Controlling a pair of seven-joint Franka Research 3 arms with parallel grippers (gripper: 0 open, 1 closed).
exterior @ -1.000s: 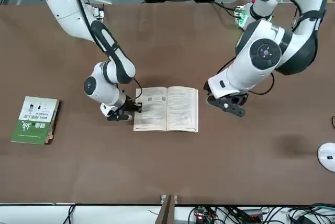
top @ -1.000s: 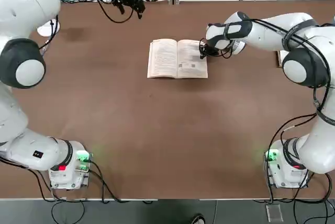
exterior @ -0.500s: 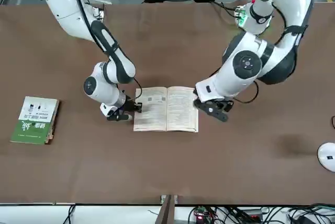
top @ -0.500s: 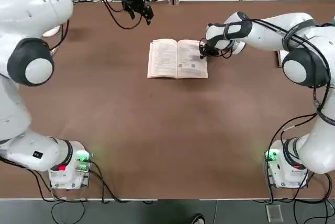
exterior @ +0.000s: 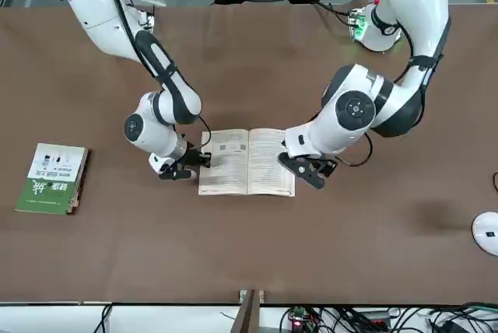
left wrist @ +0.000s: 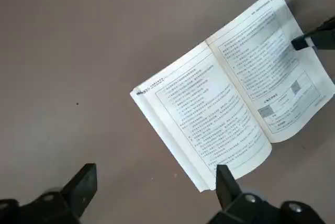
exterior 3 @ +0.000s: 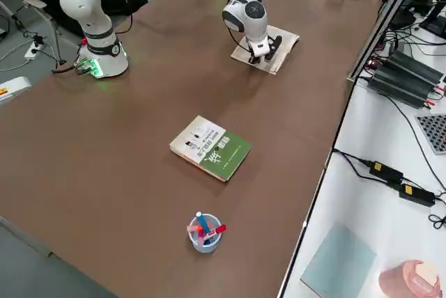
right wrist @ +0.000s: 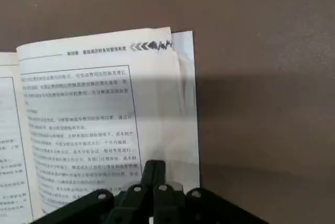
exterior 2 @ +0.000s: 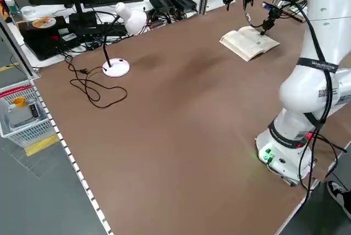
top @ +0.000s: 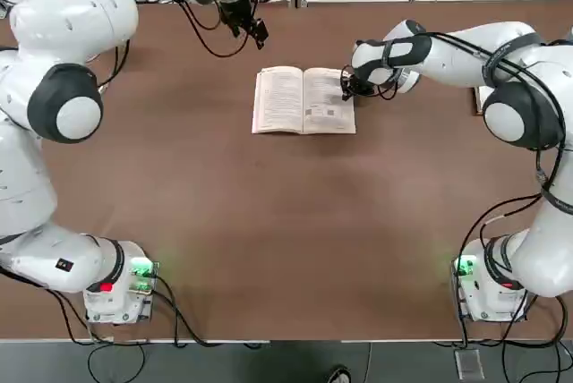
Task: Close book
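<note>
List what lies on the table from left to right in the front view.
Green-and-white book → right claw pressing the page edge → open book → left claw by the book's other edge → white round base.

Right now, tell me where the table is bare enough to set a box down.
The widest bare stretch lies between the open book and the two arm bases. Another lies between the book and the green-and-white book. Crowded: around the open book, with the right pincer shut on its page edge and the left pincer open beside its far corner.
</note>
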